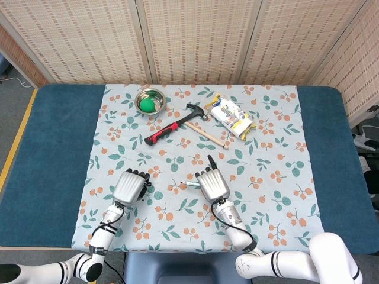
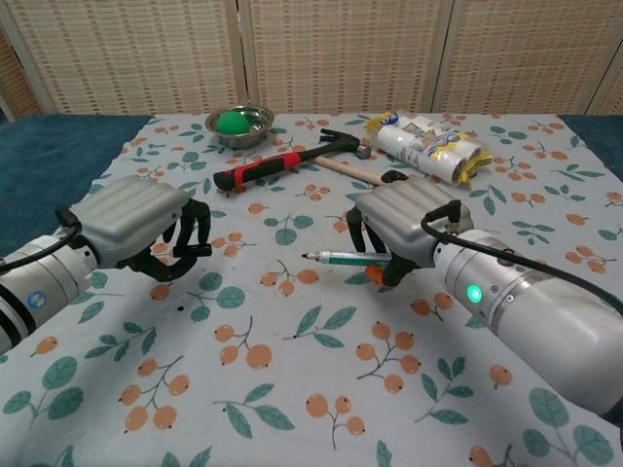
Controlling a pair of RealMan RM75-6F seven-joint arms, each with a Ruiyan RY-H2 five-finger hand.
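My right hand (image 2: 404,229) (image 1: 212,184) holds a green pen (image 2: 343,258) just above the floral cloth; its tip points left. In the head view the pen (image 1: 185,184) sticks out left of the hand. My left hand (image 2: 136,222) (image 1: 129,186) sits lower left with its fingers curled in and the black pen cap in them, a wide gap away from the pen.
A red-and-black hammer (image 1: 176,124) (image 2: 287,161) lies behind the hands. A steel bowl (image 1: 150,99) with a green ball (image 2: 232,122) stands at the back left. A yellow-and-white packet (image 1: 232,116) (image 2: 433,146) lies back right. Blue table (image 1: 59,136) borders the cloth.
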